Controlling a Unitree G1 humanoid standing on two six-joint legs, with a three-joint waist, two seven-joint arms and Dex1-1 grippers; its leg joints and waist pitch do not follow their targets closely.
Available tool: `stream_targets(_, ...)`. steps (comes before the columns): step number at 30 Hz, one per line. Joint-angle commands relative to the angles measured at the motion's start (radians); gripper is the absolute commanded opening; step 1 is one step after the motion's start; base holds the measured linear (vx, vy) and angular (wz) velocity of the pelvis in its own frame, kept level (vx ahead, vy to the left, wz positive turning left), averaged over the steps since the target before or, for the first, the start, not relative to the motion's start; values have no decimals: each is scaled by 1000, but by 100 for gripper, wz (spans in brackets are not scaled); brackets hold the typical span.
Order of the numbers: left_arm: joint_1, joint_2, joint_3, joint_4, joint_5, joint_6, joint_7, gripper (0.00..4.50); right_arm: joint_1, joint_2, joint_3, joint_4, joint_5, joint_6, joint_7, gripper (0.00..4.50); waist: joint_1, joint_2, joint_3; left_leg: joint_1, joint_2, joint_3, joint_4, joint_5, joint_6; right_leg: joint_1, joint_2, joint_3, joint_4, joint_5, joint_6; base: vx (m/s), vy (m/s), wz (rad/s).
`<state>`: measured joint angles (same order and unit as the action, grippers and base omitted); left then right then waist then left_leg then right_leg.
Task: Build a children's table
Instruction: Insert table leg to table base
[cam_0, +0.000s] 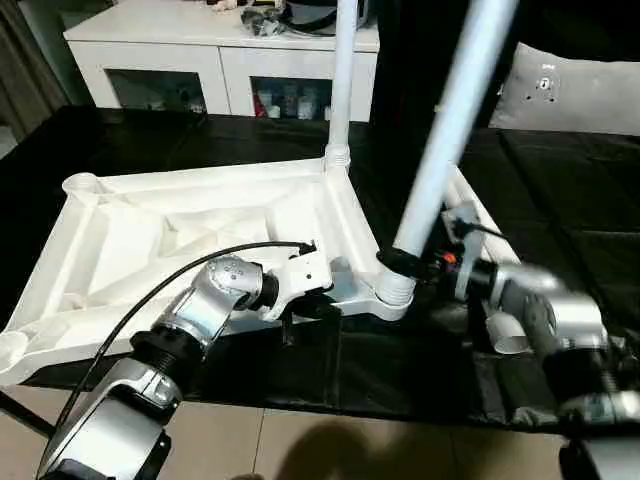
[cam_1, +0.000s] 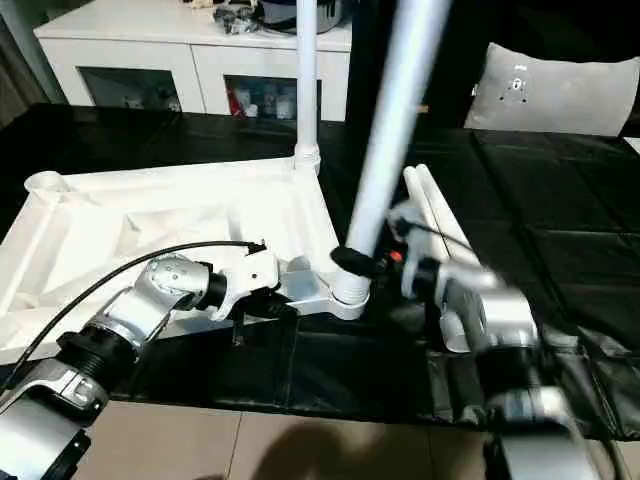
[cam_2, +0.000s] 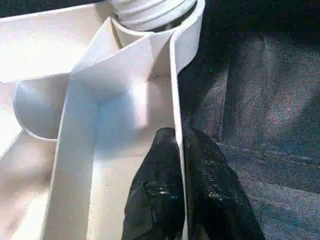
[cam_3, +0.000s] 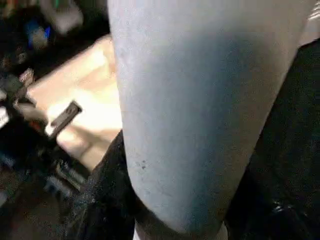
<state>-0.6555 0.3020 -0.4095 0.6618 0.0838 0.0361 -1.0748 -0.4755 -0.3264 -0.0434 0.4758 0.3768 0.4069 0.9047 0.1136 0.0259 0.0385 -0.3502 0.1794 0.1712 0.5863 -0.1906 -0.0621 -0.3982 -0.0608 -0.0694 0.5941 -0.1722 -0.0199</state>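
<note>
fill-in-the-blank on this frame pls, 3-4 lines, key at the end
1. The left gripper is pinched on the tabletop's ____.
2. The right gripper holds a leg that stands ____ in the near corner socket.
3. The far corner socket holds a leg that stands ____.
4. Two spare legs lie on the black ____.

Missing words: rim; tilted; upright; table

Home: glass-door cabinet (cam_0: 222, 62), cushion (cam_0: 575, 90)
</note>
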Motion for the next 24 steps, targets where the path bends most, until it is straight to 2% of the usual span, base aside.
stream_targets(1, 20, -9, 19, 17, -16, -3, 25, 0, 79, 11, -5, 5, -14, 3, -62, 189, 2, -2, -52, 4, 47, -15, -71, -228, 26, 48, -90, 47, -89, -366, -156, 0, 0, 0)
stream_targets(2, 21, -11, 21, 19, -18, -3, 28, 0, 92, 15, -8, -5, -12, -4, -68, 189, 0, -5, -50, 2, 47, -16, -73, -233, 28, 48, -89, 47, -91, -381, -148, 0, 0, 0)
stream_targets(3, 21, -13, 23, 24, -17, -5, 30, 0, 114, 21, -11, -24, -12, -15, -73, 189, 1, 3, -52, 4, 46, -17, -72, -237, 25, 47, -90, 47, -90, -388, -148, 0, 0, 0)
stream_targets(6, 19, -15, 23, 36, -10, -12, 34, 0, 167, 27, -1, -76, -33, -56, -86, 189, -1, 0, -50, 3, 45, -17, -74, -247, 29, 45, -89, 46, -97, -426, -127, 0, 0, 0)
stream_targets(7, 19, -14, 23, 37, -8, -13, 34, 0, 175, 25, 7, -85, -46, -70, -89, 189, -2, 6, -51, 4, 44, -17, -74, -252, 29, 44, -89, 46, -101, -440, -119, 0, 0, 0)
stream_targets(8, 19, -14, 22, 39, -6, -14, 35, 0, 187, 21, 20, -97, -63, -88, -94, 189, -3, 4, -52, 1, 44, -18, -75, -247, 32, 45, -89, 46, -99, -436, -117, 0, 0, 0)
stream_targets(11, 15, -7, 12, 42, 14, -23, 34, 0, 213, -15, 104, -136, -169, -151, -116, 189, -3, 6, -51, 1, 44, -19, -77, -250, 31, 43, -88, 46, -101, -456, -102, 0, 0, 0)
stream_targets(16, 5, 8, -5, 49, 37, -44, 13, 0, 188, -61, 193, -136, -249, -173, -85, 189, -10, 9, -48, 7, 43, -22, -81, -300, 29, 38, -87, 42, -111, -530, -79, 0, 0, 0)
stream_targets(17, 1, 11, -8, 51, 39, -47, 7, 0, 177, -65, 205, -128, -250, -165, -68, 189, -14, -1, -47, 7, 44, -21, -82, -305, 32, 38, -86, 42, -113, -530, -80, 0, 0, 0)
stream_targets(18, -2, 13, -10, 52, 41, -49, 3, 0, 169, -68, 212, -121, -251, -159, -56, 189, -13, 4, -47, 7, 44, -23, -82, -305, 34, 38, -88, 43, -112, -530, -83, 0, 0, 0)
stream_targets(19, -6, 15, -10, 57, 42, -52, -1, 0, 163, -74, 224, -117, -253, -155, -35, 189, -16, -4, -45, 8, 46, -21, -84, -312, 37, 37, -89, 43, -116, -537, -84, 0, 0, 0)
stream_targets(20, -23, 21, -12, 77, 47, -62, -10, 0, 149, -94, 265, -109, -261, -139, 26, 189, -15, -2, -47, 10, 45, -22, -83, -305, 42, 40, -90, 41, -114, -533, -87, 0, 0, 0)
stream_targets(22, -30, 24, -12, 84, 50, -66, -13, 0, 145, -100, 278, -107, -262, -130, 46, 189, -14, -1, -50, 7, 48, -21, -84, -284, 47, 43, -90, 44, -112, -490, -96, 0, 0, 0)
stream_targets(23, -38, 25, -11, 94, 51, -70, -18, 0, 140, -102, 289, -106, -252, -114, 74, 189, -12, -4, -50, 5, 49, -20, -84, -270, 50, 44, -90, 46, -108, -456, -107, 0, 0, 0)
stream_targets(24, -46, 27, -10, 103, 51, -74, -24, 0, 133, -102, 293, -103, -245, -109, 84, 189, -12, -12, -51, 5, 49, -19, -84, -264, 52, 45, -90, 46, -107, -445, -110, 0, 0, 0)
